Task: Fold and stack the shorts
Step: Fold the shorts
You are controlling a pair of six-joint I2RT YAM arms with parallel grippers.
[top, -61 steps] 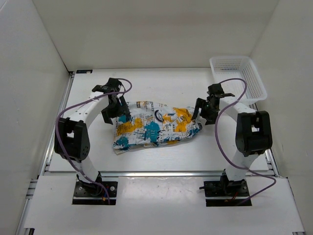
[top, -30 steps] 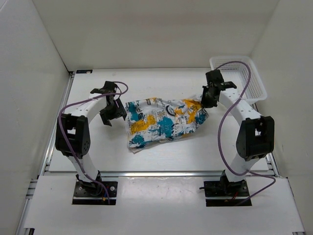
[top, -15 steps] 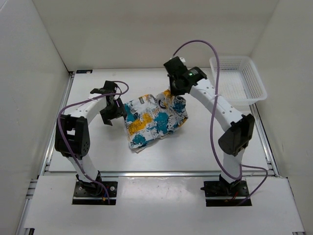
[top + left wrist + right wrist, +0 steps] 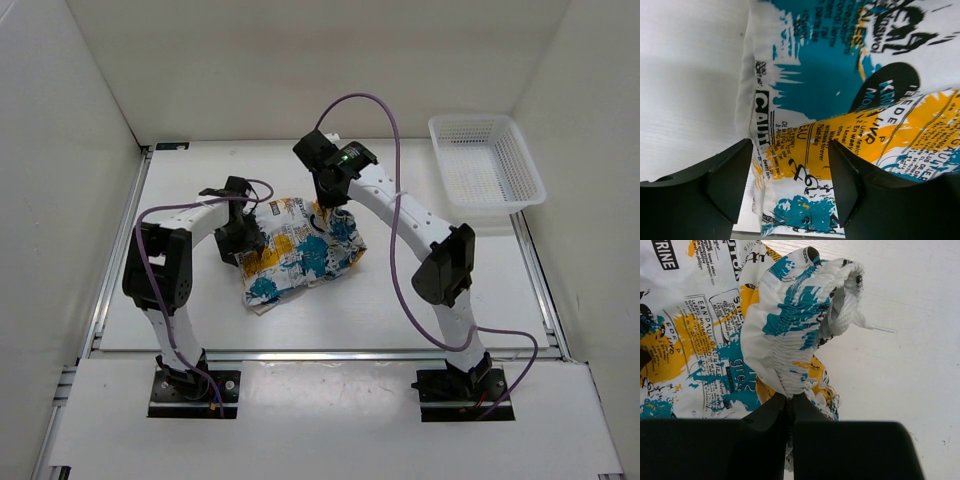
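The shorts (image 4: 300, 255), white with teal, orange-yellow and black print, lie bunched on the table's middle, their right end folded leftward over the rest. My right gripper (image 4: 333, 203) hangs above their far right part. In the right wrist view it (image 4: 789, 401) is shut on the gathered elastic waistband of the shorts (image 4: 790, 325), lifted off the layer below. My left gripper (image 4: 246, 240) is at the shorts' left edge. In the left wrist view it (image 4: 790, 185) stands open, its fingers (image 4: 727, 182) straddling the edge of the shorts (image 4: 840, 90) without pinching it.
A white mesh basket (image 4: 520, 160) stands at the back right corner. White walls enclose the table on three sides. The right arm's purple cable (image 4: 395, 170) loops high over the middle.
My right gripper has carried the shorts' right end leftward over the rest, halving their width. My left gripper has come down onto the left edge, its jaws a little narrower.
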